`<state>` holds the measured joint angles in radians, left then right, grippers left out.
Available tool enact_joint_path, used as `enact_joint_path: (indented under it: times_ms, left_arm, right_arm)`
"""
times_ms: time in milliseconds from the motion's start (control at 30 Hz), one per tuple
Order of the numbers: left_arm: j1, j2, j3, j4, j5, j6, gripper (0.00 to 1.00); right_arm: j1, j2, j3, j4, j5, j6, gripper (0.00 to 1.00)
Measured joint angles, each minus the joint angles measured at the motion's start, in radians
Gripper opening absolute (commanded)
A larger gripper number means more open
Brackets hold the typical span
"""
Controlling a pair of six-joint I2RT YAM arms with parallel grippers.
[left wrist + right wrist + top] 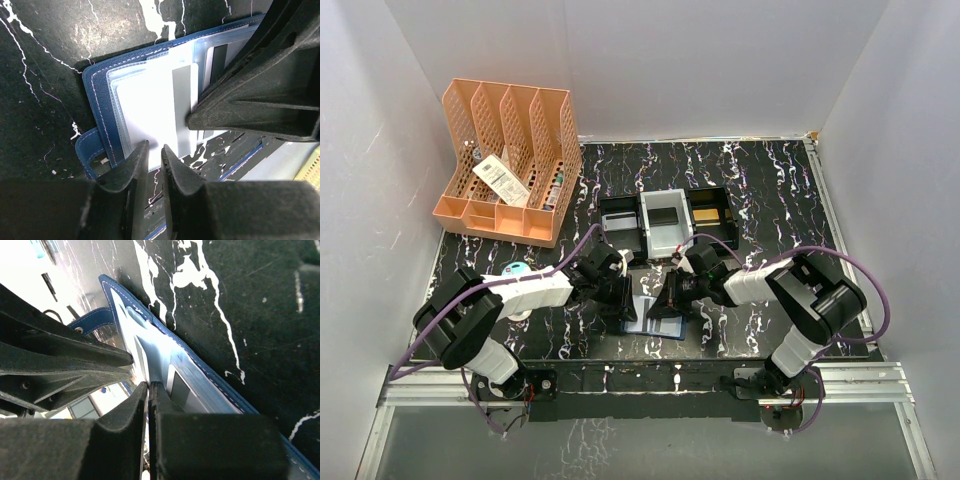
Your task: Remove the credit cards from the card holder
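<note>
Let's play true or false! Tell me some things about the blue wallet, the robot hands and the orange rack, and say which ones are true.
1. The wallet lies open on the table. True.
2. The rack stands at the back right. False: it stands at the back left.
3. The left gripper and the right gripper are both at the wallet. True.
4. The right gripper is wide open. False: its fingers are shut together.
5. A pale card with a grey stripe shows in the wallet. True.
</note>
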<state>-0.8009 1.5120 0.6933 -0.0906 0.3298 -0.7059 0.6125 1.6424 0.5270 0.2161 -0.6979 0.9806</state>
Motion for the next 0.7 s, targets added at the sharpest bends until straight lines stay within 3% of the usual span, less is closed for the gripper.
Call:
enact_joint_path:
  times_ms: [700]
  left_arm:
    - [0.0, -0.005, -0.007, -0.021, -0.026, 0.015, 0.15]
  right_arm:
    - [-0.038, -0.06, 0.015, -0.146, -0.021, -0.12, 0.06]
